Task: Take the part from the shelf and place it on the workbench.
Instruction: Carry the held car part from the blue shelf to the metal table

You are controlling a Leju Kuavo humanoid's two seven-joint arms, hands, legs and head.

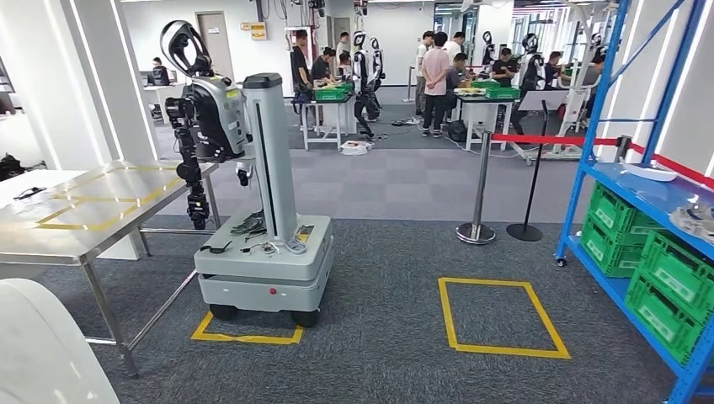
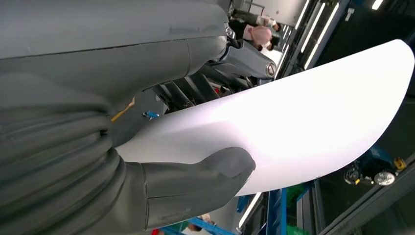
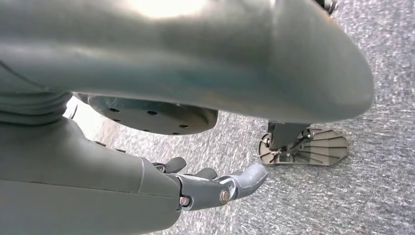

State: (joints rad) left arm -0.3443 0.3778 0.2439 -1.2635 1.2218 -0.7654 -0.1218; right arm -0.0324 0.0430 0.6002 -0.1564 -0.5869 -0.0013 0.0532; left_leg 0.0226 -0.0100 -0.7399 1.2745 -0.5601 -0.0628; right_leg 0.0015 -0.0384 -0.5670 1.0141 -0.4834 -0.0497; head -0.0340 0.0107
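The left hand [image 2: 147, 161] is gripping a white curved panel part [image 2: 303, 122], thumb pressing on its face and darker fingers [image 2: 191, 88] behind it. The part's rounded end is showing beside the steel workbench [image 1: 76, 220], at its near side. The right hand [image 3: 195, 188] is hanging over grey carpet [image 3: 342, 205], fingers loosely curled and holding nothing. A blue shelf [image 1: 648, 195] with green crates [image 1: 665, 295] is standing well apart from the workbench.

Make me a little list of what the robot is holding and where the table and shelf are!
Holding: left hand grips the white curved part
Right hand: holds nothing, fingers loosely curled, hanging above the carpet
Workbench: shiny metal with yellow tape, ahead on the left
Shelf: blue, on the right, with green crates
Between them: a grey wheeled robot
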